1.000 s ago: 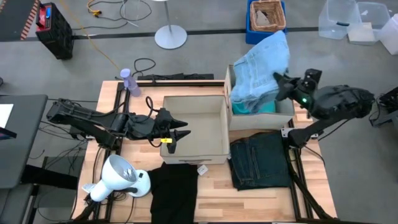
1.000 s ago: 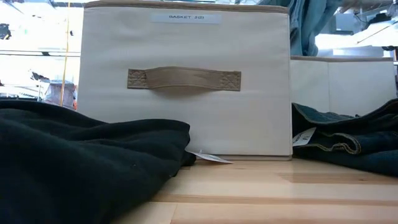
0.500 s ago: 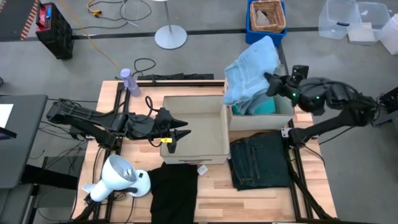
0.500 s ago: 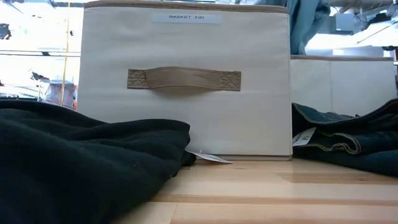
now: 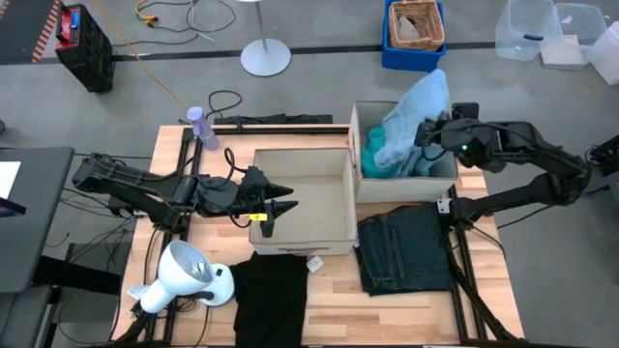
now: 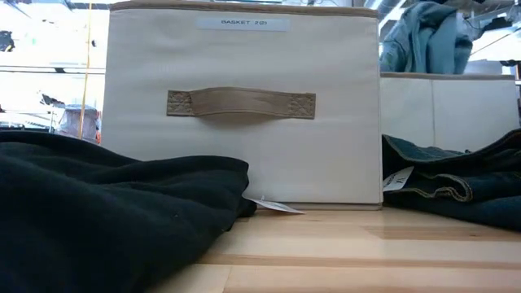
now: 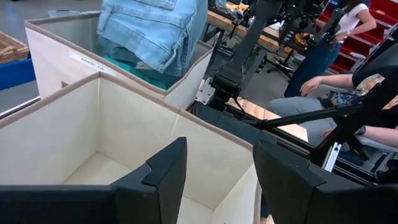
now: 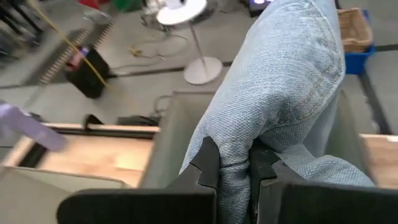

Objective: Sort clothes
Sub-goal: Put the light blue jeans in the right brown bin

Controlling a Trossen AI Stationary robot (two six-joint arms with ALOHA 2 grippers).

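My right gripper (image 5: 428, 132) is shut on the light blue jeans (image 5: 411, 121) over the far right beige box (image 5: 356, 182); the jeans also show in the low view (image 6: 427, 41) and the left wrist view (image 7: 155, 28). The bright teal top (image 5: 377, 166) lies in that box under them. The dark charcoal jeans (image 5: 404, 249) lie flat on the table's near right. The black garment (image 5: 271, 298) lies at the near edge, spilling over it. My left gripper (image 5: 279, 208) is open and empty at the left wall of the nearer beige box (image 5: 302, 198). My right gripper pinches a bunched fold of the light blue jeans (image 8: 236, 163) between its two fingers (image 8: 208, 163), several layers thick. It comes from the table's right side, slanting down. The jeans bulge up above the fingers and hang down into the far right box.
A white lamp (image 5: 184, 275) lies at the table's near left. A purple bottle (image 5: 201, 126) stands at the far left corner. People sit beyond the table in the left wrist view (image 7: 348, 93). A blue crate (image 5: 416, 29) stands on the floor behind.
My right gripper has gone toward the table's left and down over the far right box with the light blue jeans. The jeans, spread wide and high a second ago, have bunched up and sunk lower into the box.
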